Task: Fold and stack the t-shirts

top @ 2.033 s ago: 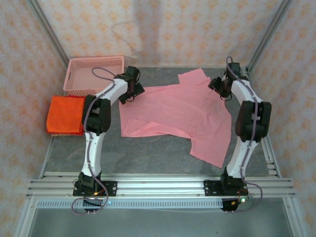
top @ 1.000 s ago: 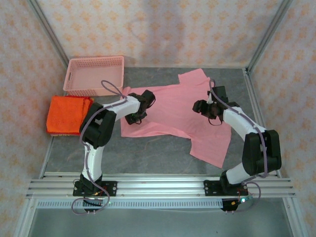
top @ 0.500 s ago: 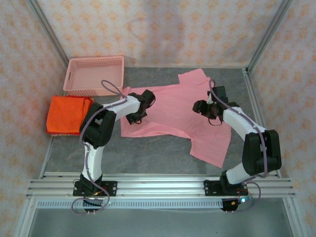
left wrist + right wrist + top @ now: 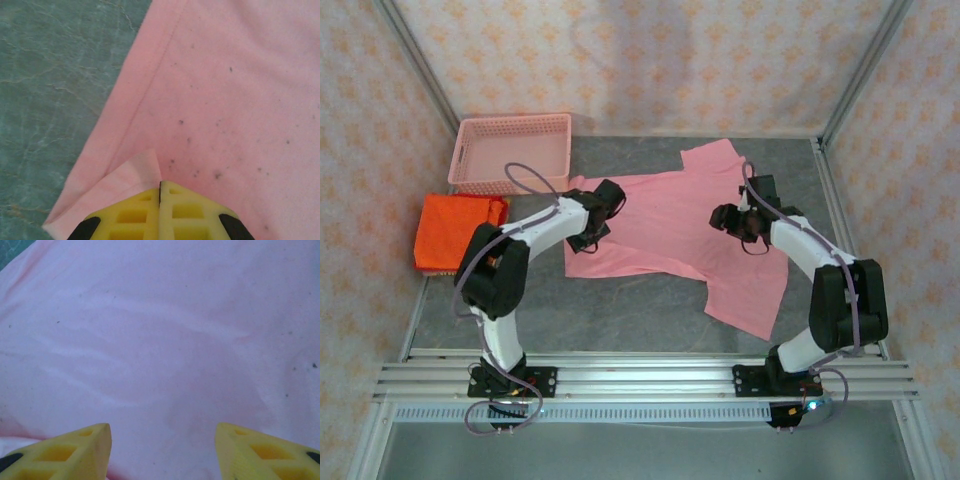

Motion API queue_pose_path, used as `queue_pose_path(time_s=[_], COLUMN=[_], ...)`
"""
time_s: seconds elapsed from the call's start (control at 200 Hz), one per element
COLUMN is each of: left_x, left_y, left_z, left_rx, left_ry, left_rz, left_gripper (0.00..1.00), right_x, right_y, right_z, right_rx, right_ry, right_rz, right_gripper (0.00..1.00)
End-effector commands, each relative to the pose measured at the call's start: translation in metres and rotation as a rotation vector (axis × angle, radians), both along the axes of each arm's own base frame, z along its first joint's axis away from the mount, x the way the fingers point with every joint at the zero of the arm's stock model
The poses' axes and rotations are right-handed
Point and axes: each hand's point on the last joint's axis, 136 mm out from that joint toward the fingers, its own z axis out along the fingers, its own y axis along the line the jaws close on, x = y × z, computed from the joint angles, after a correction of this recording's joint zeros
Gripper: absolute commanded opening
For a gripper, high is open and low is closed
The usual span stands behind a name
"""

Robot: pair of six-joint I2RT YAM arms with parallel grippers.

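Bare grey worktop point(image 4: 620, 305) in a wide strip between the pink shirt point(image 4: 680, 220) and the near rail point(image 4: 640, 372), and more at the far edge between the basket point(image 4: 510, 150) and the shirt's far sleeve. Blocked on the left by the basket and, just in front of it, the orange stack point(image 4: 455, 232), both close to the left wall point(image 4: 370, 150). Crowded over the shirt by the left hand point(image 4: 160, 186), pinched together on a fold at the cloth's edge, and the right hand point(image 4: 162, 434), jaws apart just above the cloth, with open cloth between the two.
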Motion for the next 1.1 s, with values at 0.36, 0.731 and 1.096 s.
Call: queue_pose_path(time_s=[0.36,0.731,1.096], left_x=[-0.122,-0.175,-0.116], left_y=[0.045,0.050,0.046], left_z=[0.001,-0.030,0.020], left_rx=[0.029,-0.040,0.013], left_ry=[0.125,0.217,0.014], left_rz=[0.046,0.086,0.020], left_gripper=[0.00,0.09,0.97], right_x=[0.015,0.020,0.016], right_y=[0.008,0.012,-0.016], right_z=[0.017,0.015,0.005], right_rx=[0.034,0.045,-0.079], right_ry=[-0.050,-0.040,-0.009], right_rz=[0.015,0.024,-0.083], right_gripper=[0.58,0.58,0.58])
